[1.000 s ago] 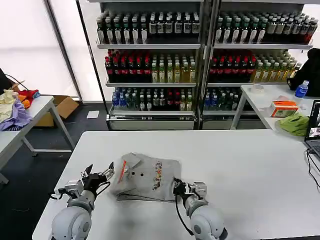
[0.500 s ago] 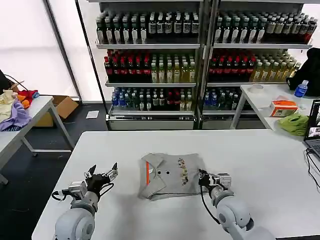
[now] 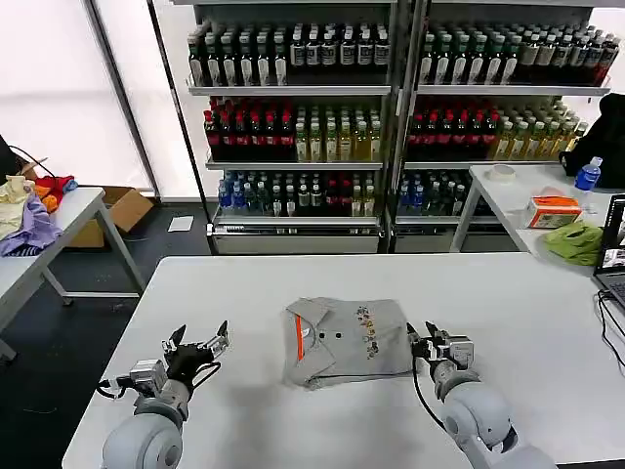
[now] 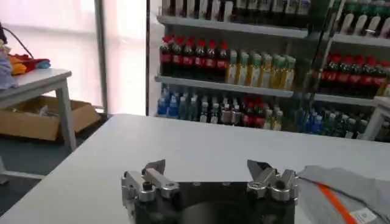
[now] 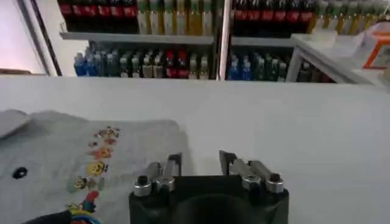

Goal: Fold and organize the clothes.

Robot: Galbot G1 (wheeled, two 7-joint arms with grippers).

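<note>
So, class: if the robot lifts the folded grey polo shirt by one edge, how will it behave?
The polo shirt is probably floppy: it lies flat in soft cloth layers. Its fold would likely fall open, since nothing visibly pins it. It looks light, so a push may slide or bunch it across the table.

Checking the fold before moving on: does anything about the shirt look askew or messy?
Nothing stands out. The folded grey polo shirt lies flat on the white table, orange-lined collar showing. The left gripper and right gripper sit open beside it.
</note>
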